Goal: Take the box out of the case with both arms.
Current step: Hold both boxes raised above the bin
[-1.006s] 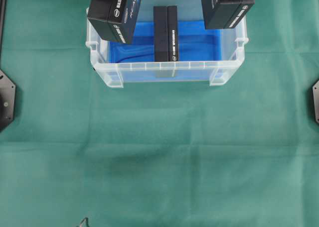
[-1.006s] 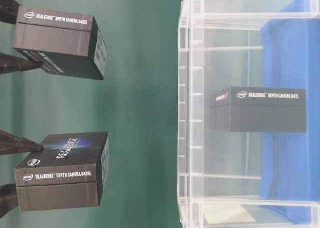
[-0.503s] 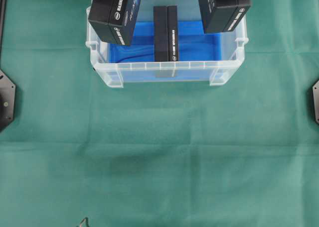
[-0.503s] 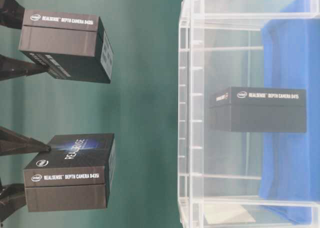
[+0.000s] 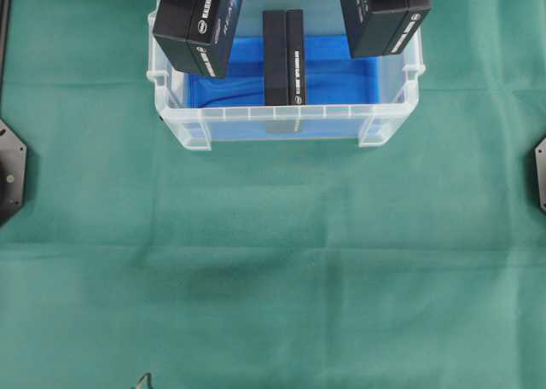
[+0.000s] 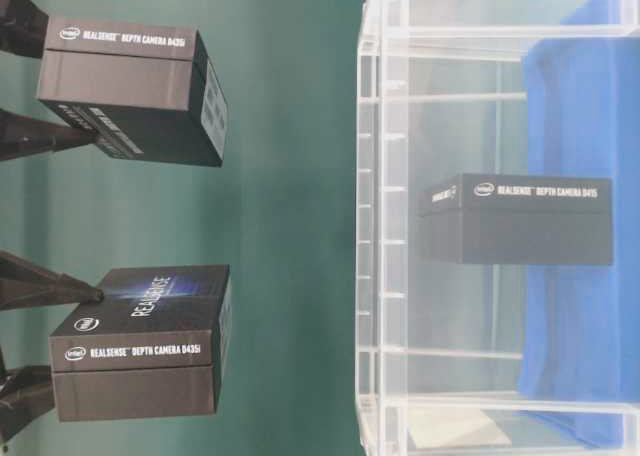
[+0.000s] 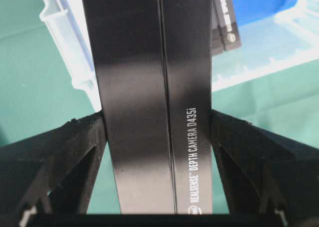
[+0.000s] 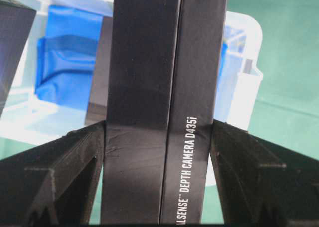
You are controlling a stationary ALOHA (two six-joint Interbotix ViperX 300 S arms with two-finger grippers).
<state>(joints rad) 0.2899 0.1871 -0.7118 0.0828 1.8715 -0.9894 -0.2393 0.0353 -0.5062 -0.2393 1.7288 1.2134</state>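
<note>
L gripper (image 7: 157, 132), R gripper (image 8: 158, 137) each clamp box; overhead shows third box (image 5: 283, 56) in case (image 5: 281, 124).

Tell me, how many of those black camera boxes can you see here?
3. One box is held up by the left gripper, a second box by the right gripper, and a third box stands inside the clear case. No others show.
</note>
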